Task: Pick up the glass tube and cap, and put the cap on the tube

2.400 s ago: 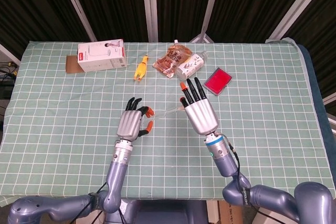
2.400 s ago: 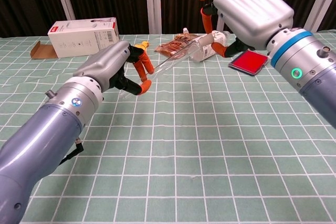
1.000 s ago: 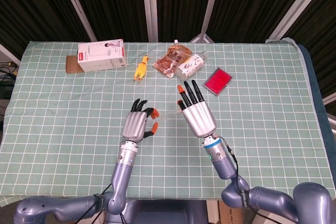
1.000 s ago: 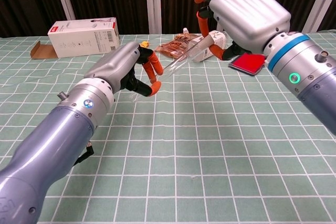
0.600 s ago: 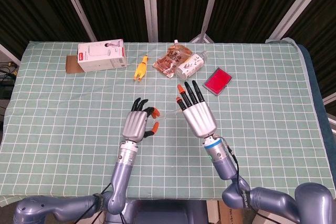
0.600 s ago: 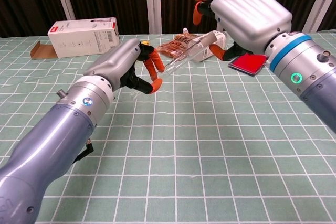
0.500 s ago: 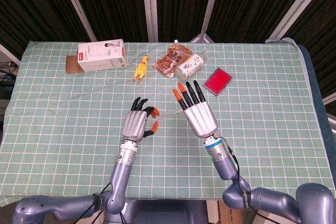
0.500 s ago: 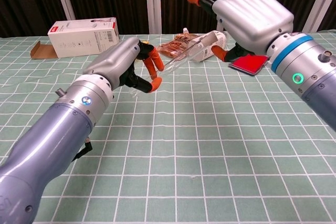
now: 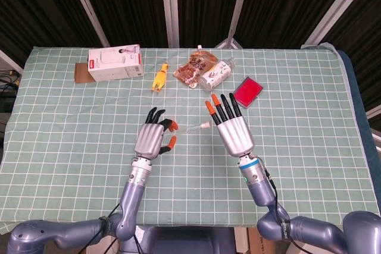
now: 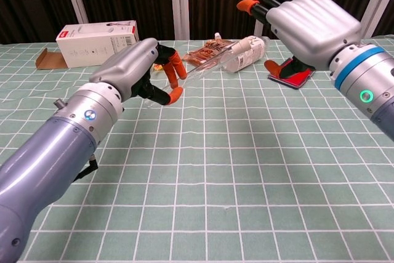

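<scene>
Left hand (image 9: pixel 152 138) (image 10: pixel 136 69) is raised above the table, fingers curled, with its orange-tipped fingertips (image 10: pixel 175 64) pinching one end of the glass tube (image 10: pixel 209 67) (image 9: pixel 191 128). The tube is off the table, slanting up and toward the robot's right, its free end carrying a small white cap (image 9: pixel 205 125), which appears seated on the tube. Right hand (image 9: pixel 233 131) (image 10: pixel 309 20) is also raised, palm down, fingers extended straight and spread apart, holding nothing; in the head view its fingertips lie just beside the capped end of the tube, and contact cannot be confirmed. In the chest view this hand stands apart from the tube, to the right of its far end. Both hands hang over the near middle of the table (image 9: pixel 71 147), which is covered with a green cloth marked in a white grid. Along the far side lie, from the robot's left: a white carton with a red end (image 9: pixel 114 62) (image 10: pixel 97 42) with its brown flap open, a yellow rubber chicken (image 9: pixel 159 78), a brown snack packet (image 9: pixel 193 68) (image 10: pixel 206 51), a clear plastic bottle (image 9: pixel 215 73) (image 10: pixel 247 52) lying on its side touching the packet, and a red flat case (image 9: pixel 246 91) (image 10: pixel 289 72) a little apart from the bottle. In the chest view the red case is partly hidden behind the right hand.
</scene>
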Available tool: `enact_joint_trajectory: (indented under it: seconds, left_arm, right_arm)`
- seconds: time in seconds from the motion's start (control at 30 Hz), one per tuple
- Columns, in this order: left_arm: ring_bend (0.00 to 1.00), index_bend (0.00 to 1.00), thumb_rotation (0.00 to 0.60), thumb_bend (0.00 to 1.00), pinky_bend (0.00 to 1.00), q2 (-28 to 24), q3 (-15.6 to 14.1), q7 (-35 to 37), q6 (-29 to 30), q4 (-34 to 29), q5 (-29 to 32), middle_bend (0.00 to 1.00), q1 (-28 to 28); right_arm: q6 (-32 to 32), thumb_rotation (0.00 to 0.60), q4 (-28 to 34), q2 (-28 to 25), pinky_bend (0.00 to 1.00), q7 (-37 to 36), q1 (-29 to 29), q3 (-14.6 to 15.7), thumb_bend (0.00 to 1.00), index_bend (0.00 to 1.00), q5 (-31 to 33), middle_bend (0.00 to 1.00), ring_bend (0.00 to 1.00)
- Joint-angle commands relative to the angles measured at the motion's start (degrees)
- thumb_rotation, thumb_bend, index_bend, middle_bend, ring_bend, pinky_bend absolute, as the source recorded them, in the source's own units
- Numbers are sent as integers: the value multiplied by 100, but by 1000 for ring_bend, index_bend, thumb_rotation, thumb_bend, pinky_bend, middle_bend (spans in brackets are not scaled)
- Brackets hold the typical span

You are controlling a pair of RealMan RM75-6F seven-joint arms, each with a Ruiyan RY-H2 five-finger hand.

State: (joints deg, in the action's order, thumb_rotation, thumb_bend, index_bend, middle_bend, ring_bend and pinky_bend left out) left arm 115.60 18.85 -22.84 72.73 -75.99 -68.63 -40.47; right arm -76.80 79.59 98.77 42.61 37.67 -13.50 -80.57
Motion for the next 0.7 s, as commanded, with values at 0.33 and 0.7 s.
enact_joint_trajectory:
  seconds: [0.33,0.7]
  left_arm:
    - [130,500,600,609,0,-804,-388,-608,-496,142,49,531,76]
    - [130,501,600,612,0,-982,-623,-1570,-1069,194,638,531,-66]
  right_arm:
    - [-101,600,149,-330,0,-154,-118,-240,424,0,228,0,0]
    - [-186,600,292,-436,0,-235,-168,-288,425,0,282,0,0]
